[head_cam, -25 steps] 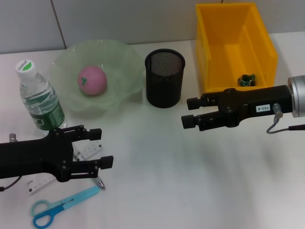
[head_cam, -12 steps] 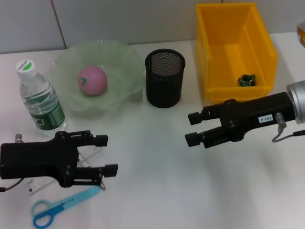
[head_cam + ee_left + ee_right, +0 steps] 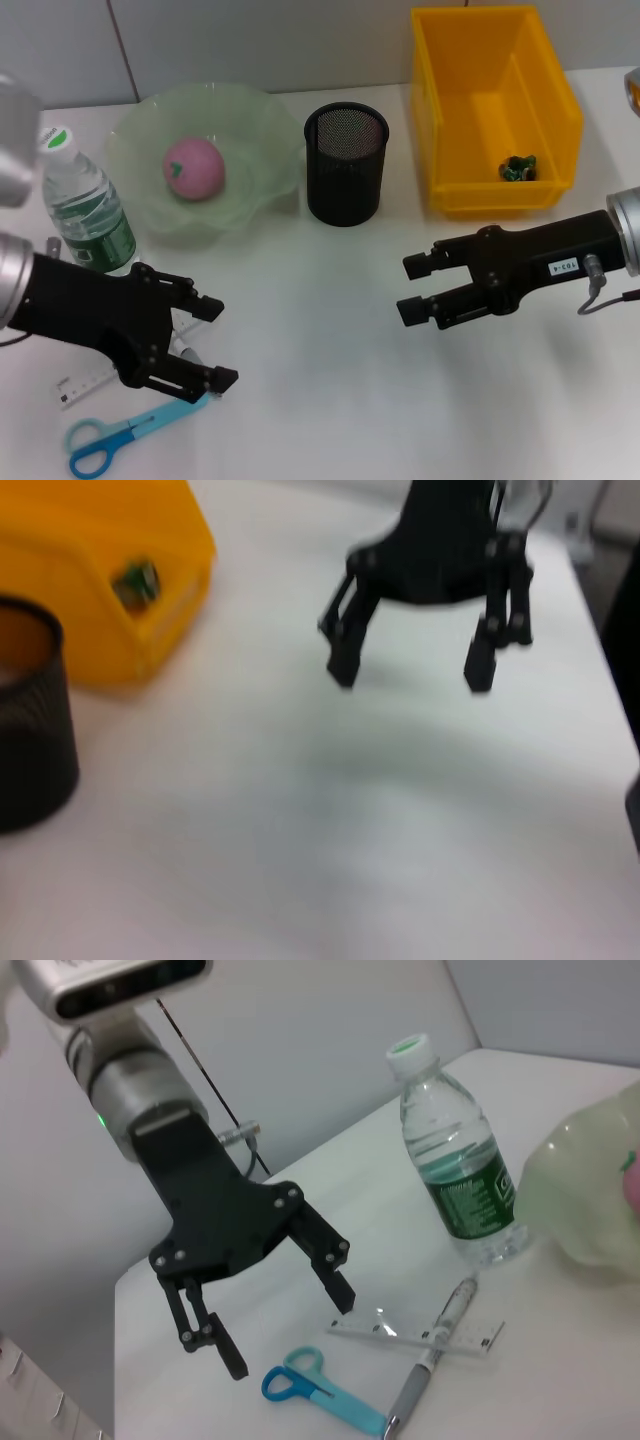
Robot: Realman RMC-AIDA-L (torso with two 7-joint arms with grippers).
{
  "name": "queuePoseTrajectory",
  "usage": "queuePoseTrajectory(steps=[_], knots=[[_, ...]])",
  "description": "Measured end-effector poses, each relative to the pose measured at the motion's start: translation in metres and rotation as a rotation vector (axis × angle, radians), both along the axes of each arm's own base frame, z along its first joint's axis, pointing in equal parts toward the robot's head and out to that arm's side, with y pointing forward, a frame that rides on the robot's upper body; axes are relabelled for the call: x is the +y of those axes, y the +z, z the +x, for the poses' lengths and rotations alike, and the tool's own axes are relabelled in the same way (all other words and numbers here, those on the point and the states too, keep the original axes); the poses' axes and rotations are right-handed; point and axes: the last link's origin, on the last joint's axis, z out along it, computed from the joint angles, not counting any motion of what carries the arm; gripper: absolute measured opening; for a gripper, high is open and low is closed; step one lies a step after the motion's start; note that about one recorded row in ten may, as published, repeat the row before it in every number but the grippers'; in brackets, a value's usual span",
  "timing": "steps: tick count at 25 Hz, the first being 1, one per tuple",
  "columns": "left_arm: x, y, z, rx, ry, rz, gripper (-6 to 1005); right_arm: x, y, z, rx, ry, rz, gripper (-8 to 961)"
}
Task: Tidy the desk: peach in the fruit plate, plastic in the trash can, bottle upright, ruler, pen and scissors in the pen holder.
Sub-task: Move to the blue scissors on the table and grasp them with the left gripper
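The left gripper (image 3: 212, 344), fingers wide, hovers above the pen (image 3: 428, 1365) crossing the ruler (image 3: 415, 1334).

We see a plain white flat desk (image 3: 330, 400); a pink round peach (image 3: 194, 169) with a small green mark; a pale green translucent scalloped glass plate (image 3: 262, 130); a bright yellow rectangular plastic bin (image 3: 548, 95); a black wire-mesh cup (image 3: 345, 165); a clear plastic bottle (image 3: 85, 210) with dark green label and white-and-green cap; light blue plastic-handled scissors (image 3: 120, 435); a whitish flat ruler (image 3: 85, 384) with black marks.

White desk (image 3: 330, 400): bottle (image 3: 85, 210), fruit plate (image 3: 265, 130), pen holder (image 3: 345, 165), trash can (image 3: 455, 130), ruler (image 3: 85, 385), pen (image 3: 430, 1370), scissors (image 3: 130, 432).
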Motion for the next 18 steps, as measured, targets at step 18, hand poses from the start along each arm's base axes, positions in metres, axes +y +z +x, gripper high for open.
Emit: queuePoseTrajectory(steps=[18], knots=[[-0.001,-0.045,0.057,0.512,0.138,-0.118,811,0.001,0.001,-0.007,-0.088,0.099,-0.034,817]])
